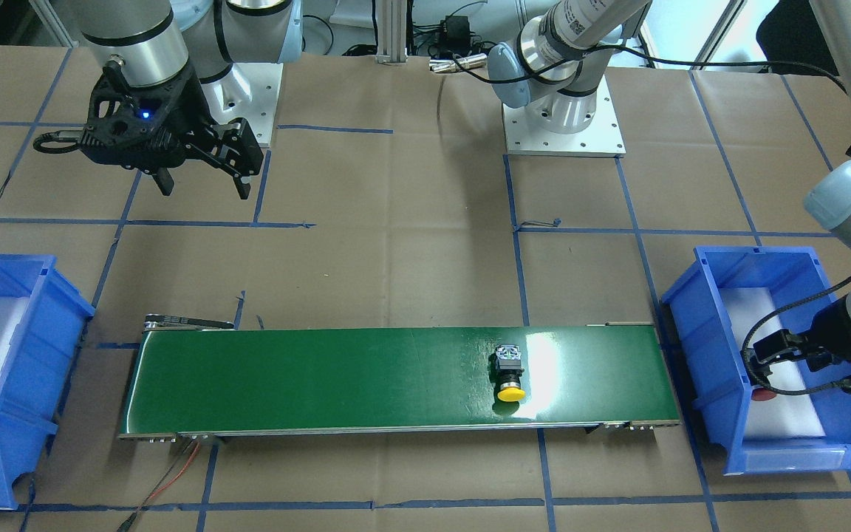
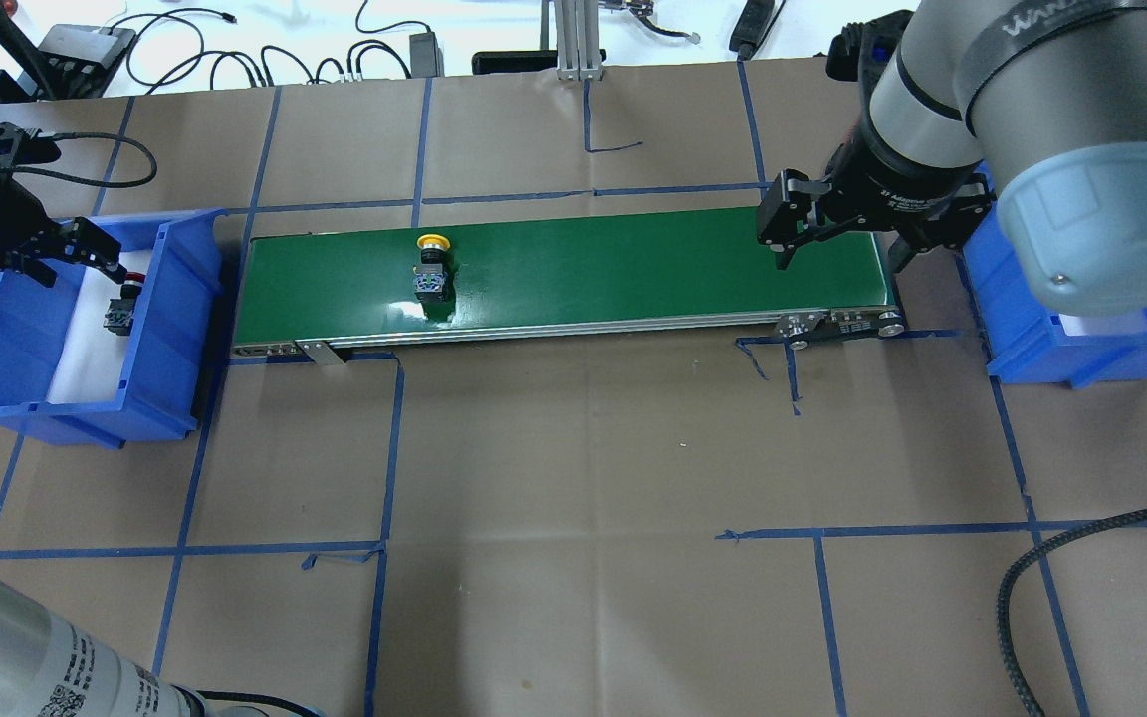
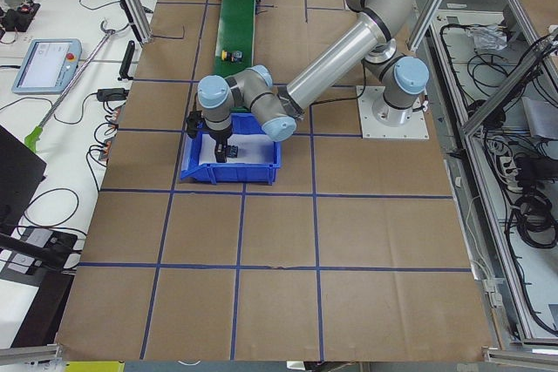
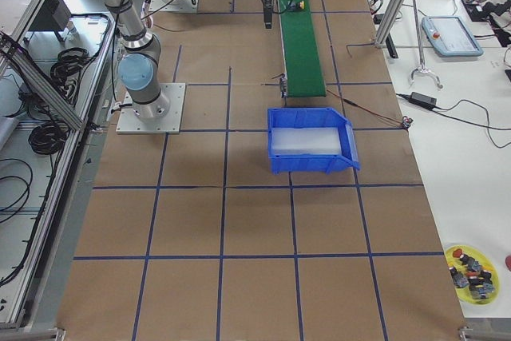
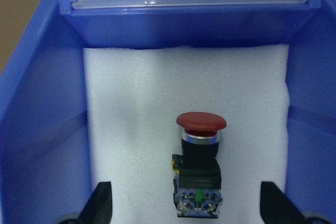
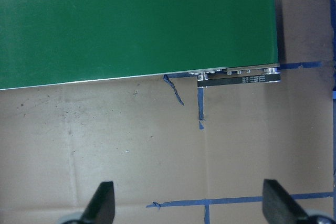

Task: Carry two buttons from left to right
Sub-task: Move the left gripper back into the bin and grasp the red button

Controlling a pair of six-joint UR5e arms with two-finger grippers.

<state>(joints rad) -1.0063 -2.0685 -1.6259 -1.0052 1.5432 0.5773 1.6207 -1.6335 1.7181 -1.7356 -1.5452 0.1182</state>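
**Figure.** You see the yellow button (image 2: 431, 267) lying on its side on the green conveyor belt (image 2: 633, 269). It is in the belt's left part, with its cap toward the far edge and its terminal block toward the near edge.

The red button (image 5: 199, 167) lies on its side on the white foam pad (image 5: 131, 129) inside the left bin (image 2: 173, 299), its cap likewise pointing to the far side.

Note the left gripper (image 2: 76, 267). It hangs over the red button with its jaws spread wide. In the left wrist view you find one of its fingers (image 5: 102, 203) on each side of the button, clear of it and gripping nothing.

The right gripper (image 2: 840, 249) hovers above the brown paper on the near side of the belt's right end, also spread wide and empty. Its wrist view shows you only the belt's near edge and the brown paper (image 6: 157, 145) crossed by blue tape lines.

The right bin (image 2: 1032, 349) stands just beyond the belt's right end. In the overhead view the right arm partly hides it. It is lined with white foam.
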